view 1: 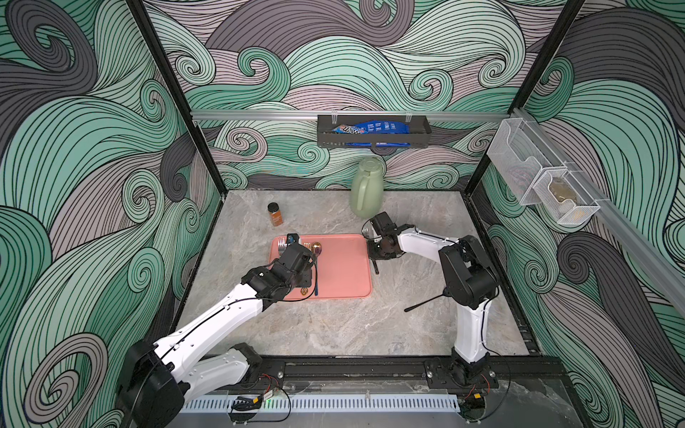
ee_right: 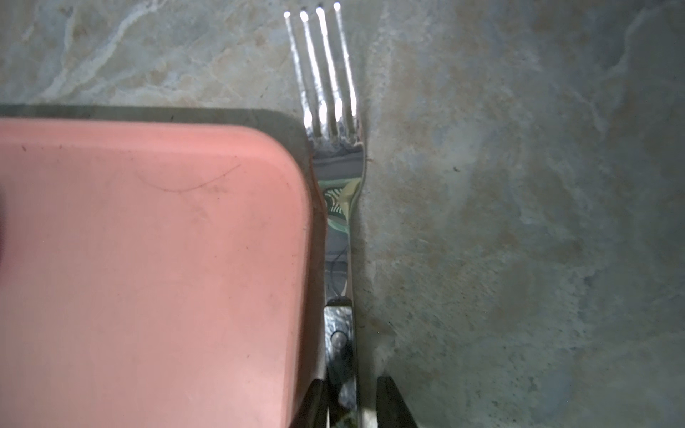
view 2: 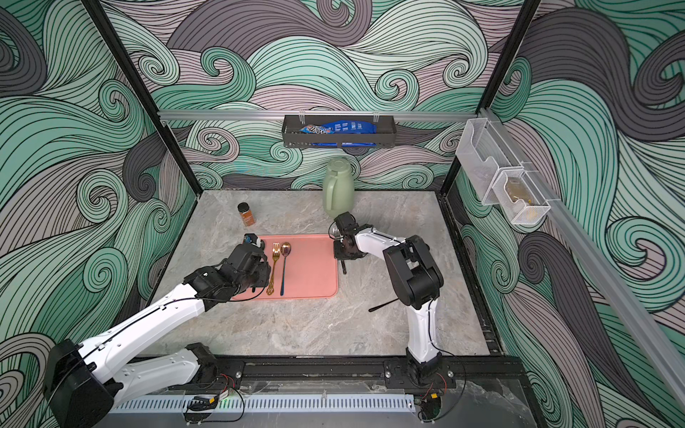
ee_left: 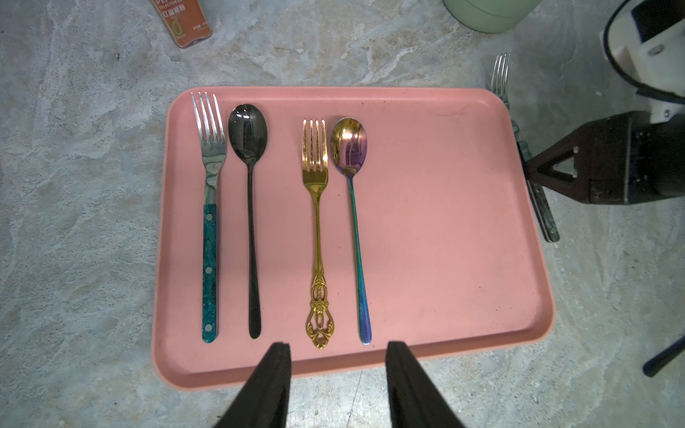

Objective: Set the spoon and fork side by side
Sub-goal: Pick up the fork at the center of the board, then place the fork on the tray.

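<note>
Marble table (view 1: 333, 326), pink tray (view 1: 344, 266) | step: pick up dark-handled fork (ee_right: 339, 207), on table just beside tray's 3 o'clock rim | right gripper (ee_right: 350, 404) astride handle, jaws apart, no grip yet | left gripper (ee_left: 337, 370) open, empty | next: pinch, lift over rim

Top views: high, looking down on whole bench (view 1: 333, 326).
Left wrist: above the tray (ee_left: 444, 222), fairly near.
Right wrist: very close; shares tray's corner.
</note>
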Controlling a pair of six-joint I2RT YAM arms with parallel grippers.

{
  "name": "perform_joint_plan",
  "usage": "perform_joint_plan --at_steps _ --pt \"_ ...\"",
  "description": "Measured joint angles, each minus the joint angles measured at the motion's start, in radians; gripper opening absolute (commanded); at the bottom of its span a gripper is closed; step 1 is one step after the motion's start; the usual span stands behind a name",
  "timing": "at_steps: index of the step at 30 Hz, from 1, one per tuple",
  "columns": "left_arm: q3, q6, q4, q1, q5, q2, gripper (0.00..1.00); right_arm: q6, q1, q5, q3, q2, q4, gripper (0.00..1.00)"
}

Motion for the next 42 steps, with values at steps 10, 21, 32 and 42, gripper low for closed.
perform_joint_plan --at_steps 10,21,32,42 --pt "0.000 0.003 -0.001 0.000 0.000 -0.025 0.46 -0.001 -0.013 0.031 -0.039 -0.034 -0.008 0.00" --pt "0.000 0.003 -0.002 0.000 -0.006 -0.053 0.46 0.114 0.077 0.010 -0.048 -0.200 -0.078 0.00" --pt "-0.019 0.003 -0.011 0.000 -0.029 -0.100 0.48 0.288 0.270 -0.084 0.057 -0.047 -0.051 0.00" --pt "-0.028 0.002 -0.035 0.000 -0.041 -0.124 0.49 0.385 0.340 -0.078 0.117 0.027 -0.047 0.00"
